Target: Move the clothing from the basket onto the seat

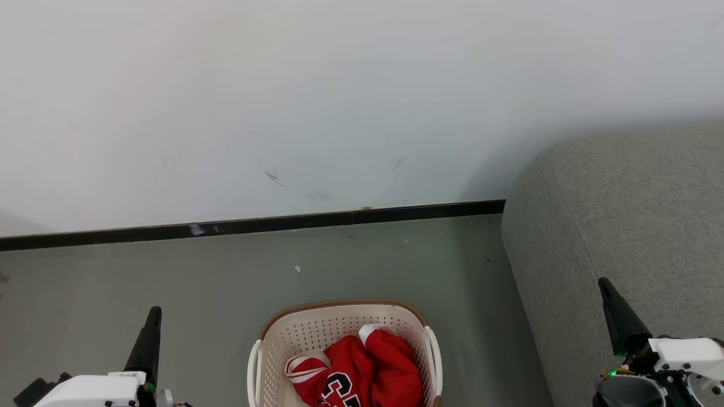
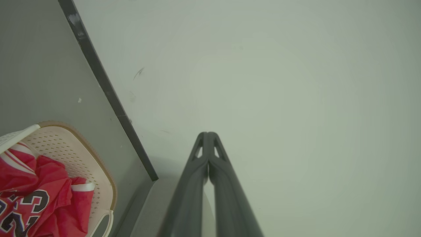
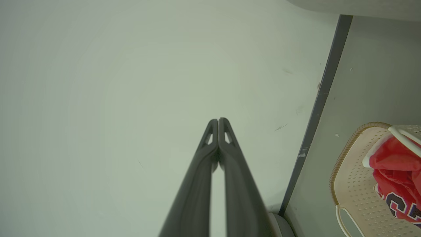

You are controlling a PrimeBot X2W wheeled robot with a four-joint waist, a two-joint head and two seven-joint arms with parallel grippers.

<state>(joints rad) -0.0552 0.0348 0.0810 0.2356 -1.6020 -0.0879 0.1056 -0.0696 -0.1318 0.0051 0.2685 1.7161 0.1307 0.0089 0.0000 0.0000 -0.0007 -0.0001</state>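
Red clothing [image 1: 362, 370] with white trim and black numerals lies crumpled in the cream perforated basket [image 1: 317, 333], which stands on the floor at the bottom centre of the head view. The grey seat [image 1: 628, 220] rises just right of the basket. My left gripper [image 1: 153, 314] points up at the lower left, apart from the basket, tips pressed together and empty. My right gripper [image 1: 605, 285] stands shut at the lower right, over the seat's front. The left wrist view has the clothing [image 2: 36, 194] and basket [image 2: 72, 154] at lower left; the right wrist view has the clothing [image 3: 394, 168] and basket [image 3: 352, 177] at lower right.
A white wall [image 1: 339, 96] with a black baseboard [image 1: 254, 225] runs behind the basket. Grey-green floor [image 1: 169, 271] spreads left of and behind the basket, with a few small specks on it.
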